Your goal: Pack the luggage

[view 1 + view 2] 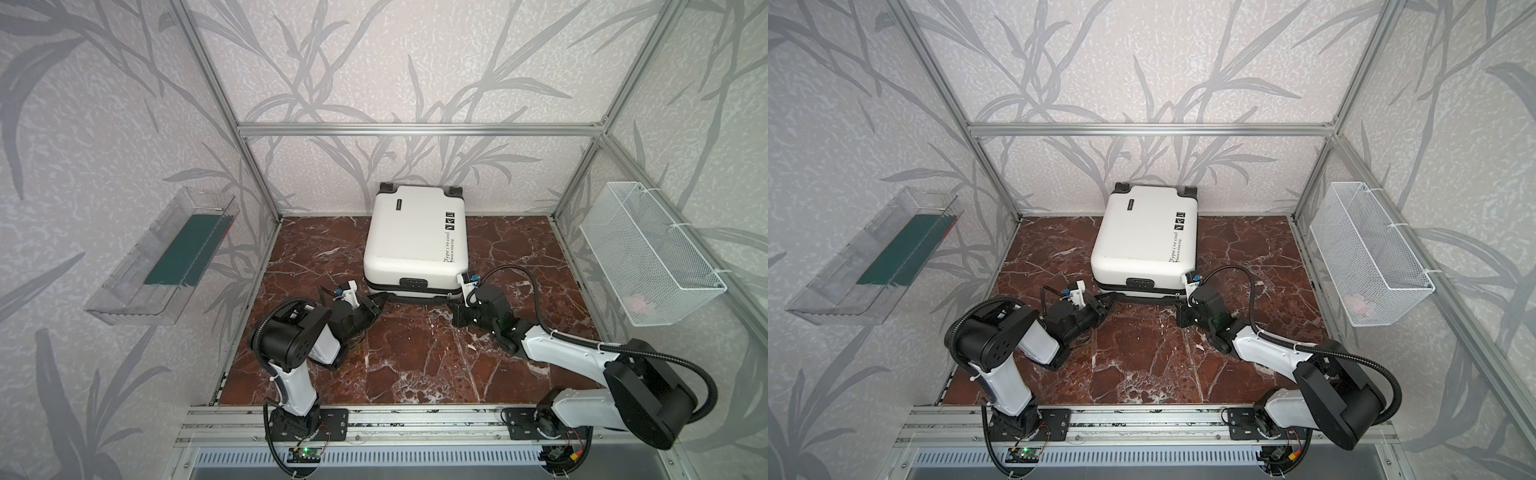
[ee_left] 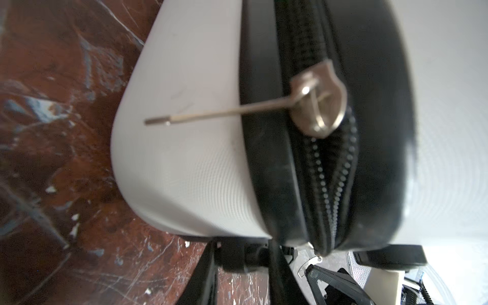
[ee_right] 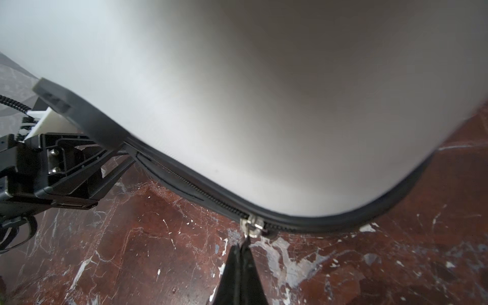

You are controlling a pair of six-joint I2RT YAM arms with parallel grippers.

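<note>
Red-marble tabletop [image 1: 415, 365] is occupied by the flat, closed luggage [image 1: 415, 237]; zipping is judged in hand: its zipper pull [image 3: 247, 238] is pinched tight by the right fingers [image 3: 232, 274], the slightly parted left fingers' [image 3: 92, 171] hold at its near-left corner cannot be told, and a draw along the zipper band [image 3: 343, 219] is required next.

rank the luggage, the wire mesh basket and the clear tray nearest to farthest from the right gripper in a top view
1. luggage, touching: the right gripper is shut on its zipper pull at the near right corner.
2. wire mesh basket, on the right wall.
3. clear tray, on the left wall, across the cell.
</note>
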